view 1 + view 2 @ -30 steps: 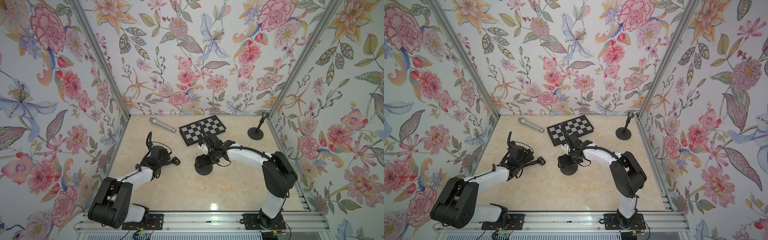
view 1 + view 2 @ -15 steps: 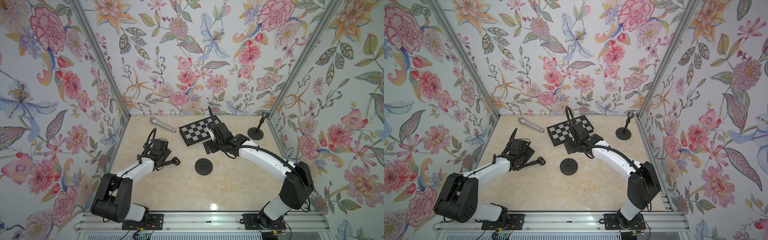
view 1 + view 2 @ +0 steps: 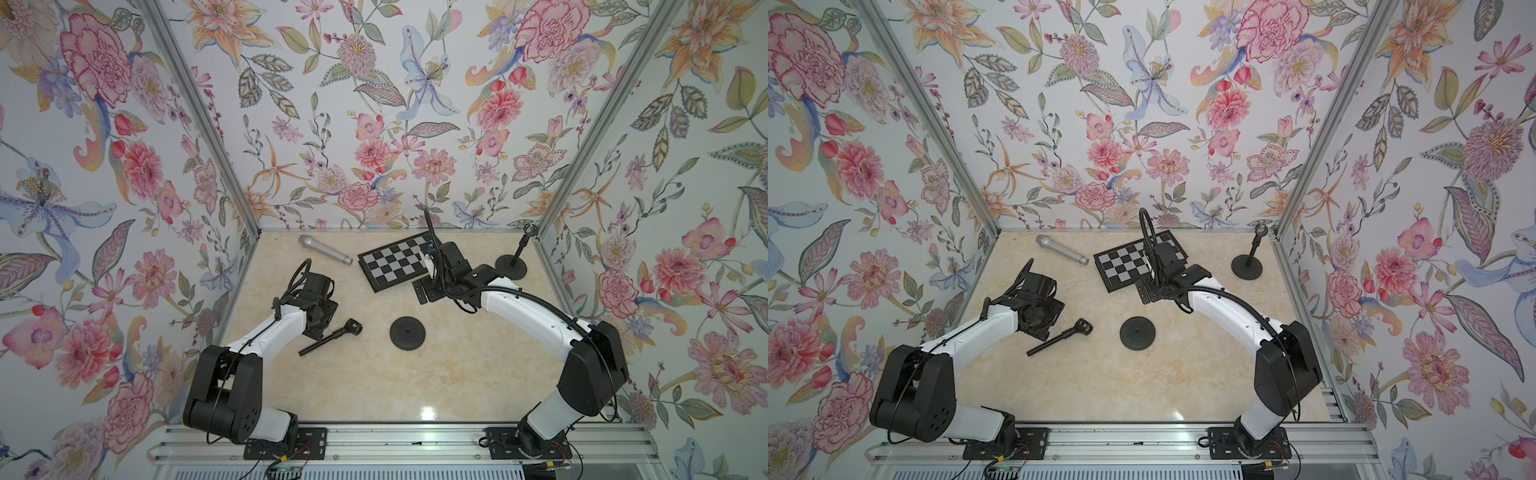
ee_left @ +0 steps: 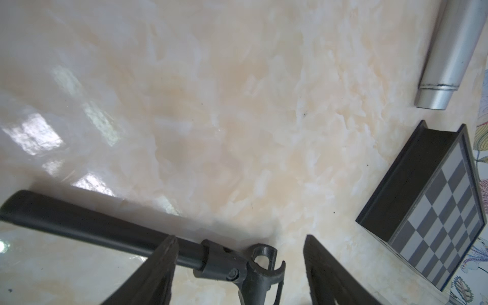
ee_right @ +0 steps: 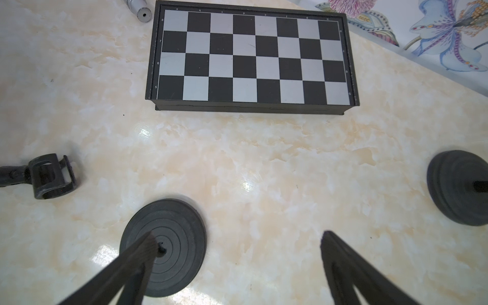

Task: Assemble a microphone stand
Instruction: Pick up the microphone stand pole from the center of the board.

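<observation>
Left arm was nearer the part. The black stand pole with a swivel mic clip at one end (image 3: 330, 337) lay flat on the cream marble table (image 3: 374, 382), its long axis diagonal: plain end toward the left arm's base, clip end toward the black ribbed round base disc (image 3: 407, 332), the two apart.

Left gripper (image 4: 239, 248) hung just above the pole with its jaws apart and nothing clamped. In the left wrist view the clip (image 4: 264, 266) and its swivel joint sat between the fingers, and the shaft (image 4: 105, 227) ran out past one finger, nearly along the line joining the two fingers, not across it. Judgement: closing as posed would catch the clip head or joint rather than the shaft; a grip on the shaft needs a wrist turn first.

Right gripper (image 5: 239, 235) was raised, jaws wide apart and empty, with the disc (image 5: 179, 232) below one finger.
</observation>
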You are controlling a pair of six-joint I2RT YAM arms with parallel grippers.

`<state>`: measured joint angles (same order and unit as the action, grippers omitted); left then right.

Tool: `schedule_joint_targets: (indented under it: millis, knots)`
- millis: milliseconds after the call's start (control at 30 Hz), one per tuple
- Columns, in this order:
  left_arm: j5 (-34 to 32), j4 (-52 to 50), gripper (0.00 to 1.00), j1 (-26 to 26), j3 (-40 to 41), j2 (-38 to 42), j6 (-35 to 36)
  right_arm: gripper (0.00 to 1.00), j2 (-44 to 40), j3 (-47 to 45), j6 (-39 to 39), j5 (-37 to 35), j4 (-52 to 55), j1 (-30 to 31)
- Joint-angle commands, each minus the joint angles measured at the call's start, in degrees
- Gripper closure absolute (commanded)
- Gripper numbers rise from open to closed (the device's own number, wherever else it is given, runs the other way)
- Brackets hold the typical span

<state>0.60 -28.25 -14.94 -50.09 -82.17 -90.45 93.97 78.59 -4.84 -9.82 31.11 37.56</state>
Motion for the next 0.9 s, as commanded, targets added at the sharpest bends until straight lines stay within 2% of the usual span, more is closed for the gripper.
schedule_joint_targets:
  millis: [0,300,467,633,733,867]
  knots:
    - [-1.7,-4.1,0.23,-0.6,0.5,1.9,-3.6,0.0,1.4,0.3,1.8,1.2,0.7,0.0]
    - [0.6,-0.9,0.21,-1.8,5.6,2.6,-9.4,0.0,1.7,-1.5,0.7,2.5,-1.3,0.0]
    - [1.4,1.0,0.21,-2.1,6.3,-1.0,-10.9,0.0,0.7,-3.2,0.2,2.4,-1.2,0.0]
    - [4.3,3.0,0.33,-2.1,6.3,-6.8,-10.2,0.0,-0.1,-4.5,-0.4,2.7,-1.3,0.0]
    - [3.7,1.0,0.44,-2.3,5.1,-9.2,-9.6,0.0,-0.7,-4.9,-0.5,2.8,-1.3,0.0]
    - [2.3,1.4,0.63,-2.4,4.5,-8.8,-8.7,0.0,-0.6,-4.8,-0.4,2.8,-1.2,0.0]
